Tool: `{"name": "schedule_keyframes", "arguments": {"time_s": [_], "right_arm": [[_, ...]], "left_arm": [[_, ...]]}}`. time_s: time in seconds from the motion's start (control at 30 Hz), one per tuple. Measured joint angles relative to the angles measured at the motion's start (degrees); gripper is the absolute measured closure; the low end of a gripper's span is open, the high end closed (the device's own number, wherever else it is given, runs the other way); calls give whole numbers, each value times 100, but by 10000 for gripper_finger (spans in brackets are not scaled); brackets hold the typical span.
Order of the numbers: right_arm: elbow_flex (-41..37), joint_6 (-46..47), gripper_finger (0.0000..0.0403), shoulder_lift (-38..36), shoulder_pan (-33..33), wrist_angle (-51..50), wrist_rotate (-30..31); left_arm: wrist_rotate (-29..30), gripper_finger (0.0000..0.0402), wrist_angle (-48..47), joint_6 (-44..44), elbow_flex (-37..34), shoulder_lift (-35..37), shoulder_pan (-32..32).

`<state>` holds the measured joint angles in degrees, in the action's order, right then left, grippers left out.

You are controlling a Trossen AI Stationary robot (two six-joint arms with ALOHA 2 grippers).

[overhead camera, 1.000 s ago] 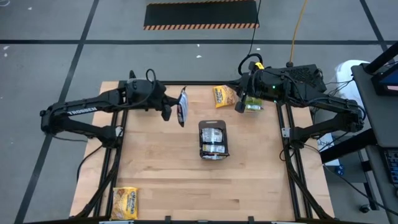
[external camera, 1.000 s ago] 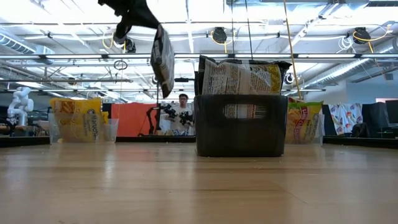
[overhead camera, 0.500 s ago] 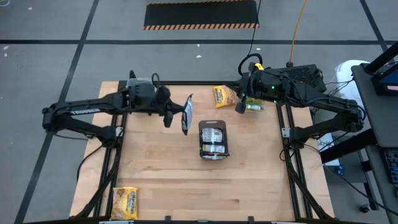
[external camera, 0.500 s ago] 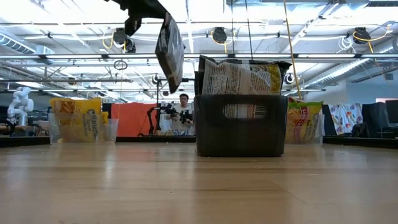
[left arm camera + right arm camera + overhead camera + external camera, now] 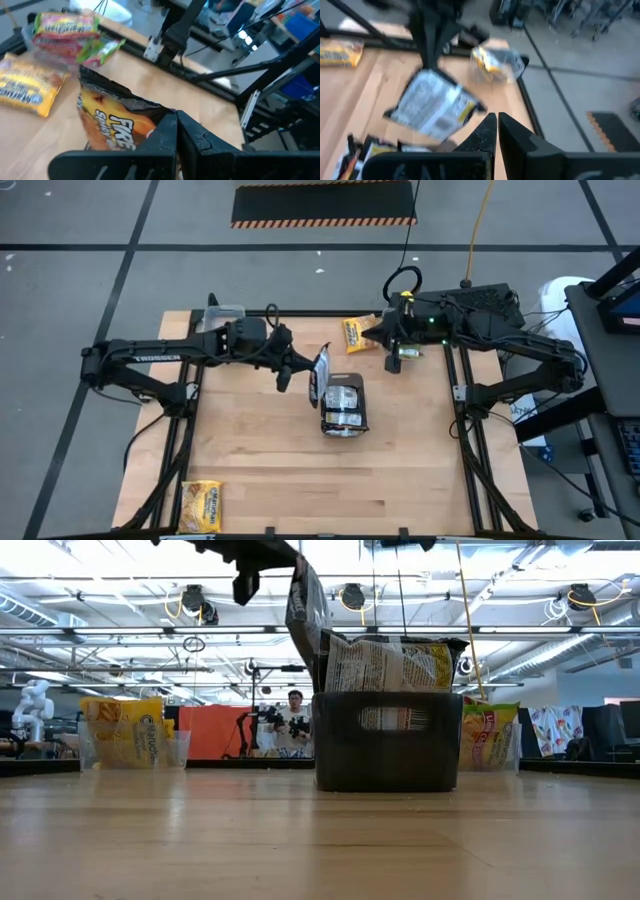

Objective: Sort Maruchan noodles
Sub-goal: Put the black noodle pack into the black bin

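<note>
From above, the left gripper (image 5: pixel 303 377) pinches 1 dark noodle packet (image 5: pixel 319 375) just beside the black tray (image 5: pixel 343 420), the low view shows it dangling tilted at the rim, so it could snag there, while the right gripper (image 5: pixel 394 360) waits closed, empty.

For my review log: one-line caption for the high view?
Left hand carries a dark noodle packet beside the central tray.
</note>
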<state>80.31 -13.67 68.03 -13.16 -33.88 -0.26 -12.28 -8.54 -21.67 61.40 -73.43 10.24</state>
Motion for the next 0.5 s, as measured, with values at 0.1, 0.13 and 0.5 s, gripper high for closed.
{"name": "schedule_keyframes", "arguments": {"time_s": [0.1,0.13,0.5], "right_arm": [[0,64,389,54,0,-249,9],[0,120,389,87,1,-252,7],[0,-368,315,523,1,1,41]], "left_arm": [[-23,402,-108,73,155,-13,0],[-22,402,-132,130,253,-40,0],[-30,402,-1881,969,2279,-854,-157]]}}
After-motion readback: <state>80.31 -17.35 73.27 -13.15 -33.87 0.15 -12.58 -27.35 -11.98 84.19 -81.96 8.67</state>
